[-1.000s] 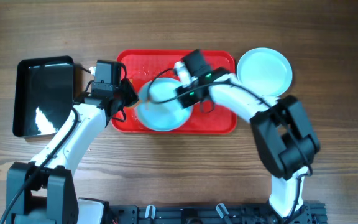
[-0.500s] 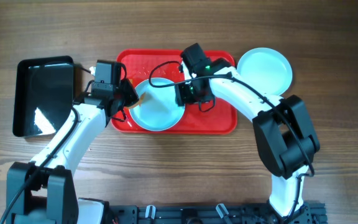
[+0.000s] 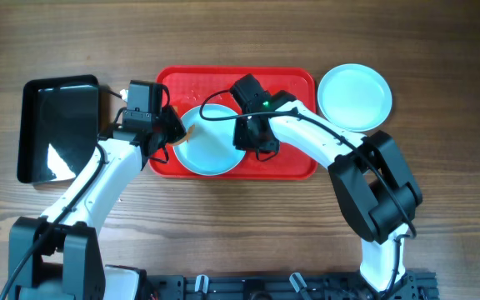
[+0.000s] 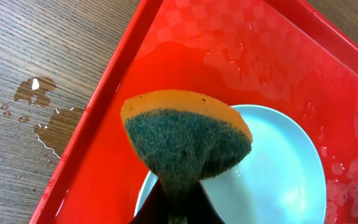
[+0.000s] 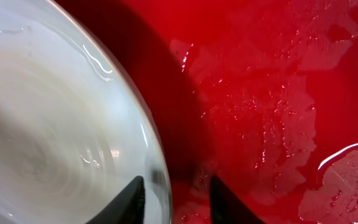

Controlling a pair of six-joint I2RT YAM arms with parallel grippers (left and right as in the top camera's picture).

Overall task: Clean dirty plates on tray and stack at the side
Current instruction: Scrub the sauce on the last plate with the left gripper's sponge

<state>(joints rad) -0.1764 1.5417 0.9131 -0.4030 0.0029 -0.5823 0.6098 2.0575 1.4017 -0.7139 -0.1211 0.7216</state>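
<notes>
Both arms are wearing smooth white shells on their long links, with bulky black housings bulging at the joints. The left arm is ending in a boxy black wrist block at its 1 o'clock tip. A thin black cable is looping off the wrist of the right arm, where a green light is glowing. The right gripper is showing black fingers.

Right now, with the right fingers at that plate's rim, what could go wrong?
1. The right fingers straddle the rim of the plate with a gap showing, and plate and tray are wet: a thin pinch may slip.
2. The sponge in the left fingers hangs at the same plate's edge: lifting could knock it.
3. Water lies on the table beside the tray: it may spread.
</notes>
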